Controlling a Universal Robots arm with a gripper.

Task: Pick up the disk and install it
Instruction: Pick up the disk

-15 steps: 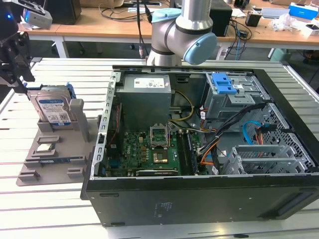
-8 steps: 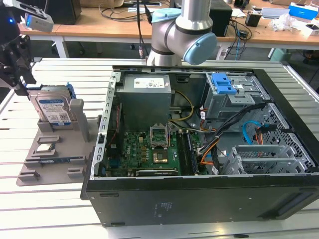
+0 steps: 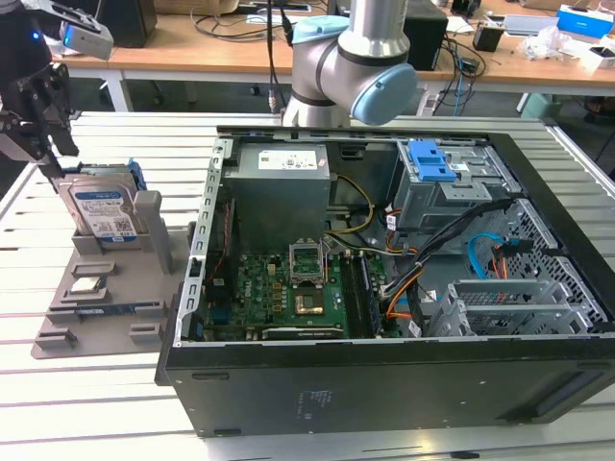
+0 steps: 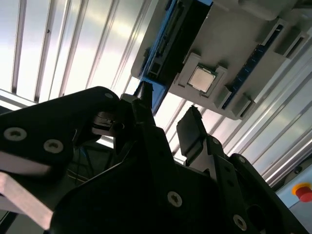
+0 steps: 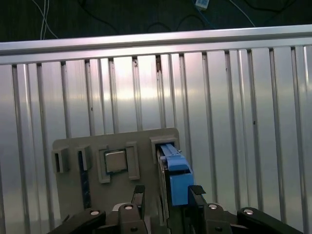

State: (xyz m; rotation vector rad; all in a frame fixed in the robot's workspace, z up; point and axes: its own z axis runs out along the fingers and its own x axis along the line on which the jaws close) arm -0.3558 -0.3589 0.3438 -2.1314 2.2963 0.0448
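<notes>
Fingers (image 5: 139,194) stand spread apart and grasp nothing; in the first wrist view one sits on each side of the disk (image 5: 178,181), with the blue frame of its thin upper edge in the gap between them; whether either finger touches that frame cannot be told. In the exterior view the fingers (image 3: 53,134) hang just over the disk (image 3: 104,213), near its upper corner on the exterior view's left. The disk stands upright on one edge in a slot of a grey holder (image 3: 58,331), its labelled broad face turned to that camera. Judging from the first wrist view, the long line of its upper edge runs straight through the gap, so the two broad faces look toward the fingers. A small square chip (image 5: 116,161) lies flat in its own recess of the holder, just beside the disk's slot; the holder rests on the slatted metal counter (image 3: 125,144), on the exterior view's left of the open computer case (image 3: 384,389). The grey drive cage (image 3: 432,200) with its blue latch (image 3: 434,161) sits deep in that case, well apart from the disk, so by this showing the disk is not yet lifted or fitted.
</notes>
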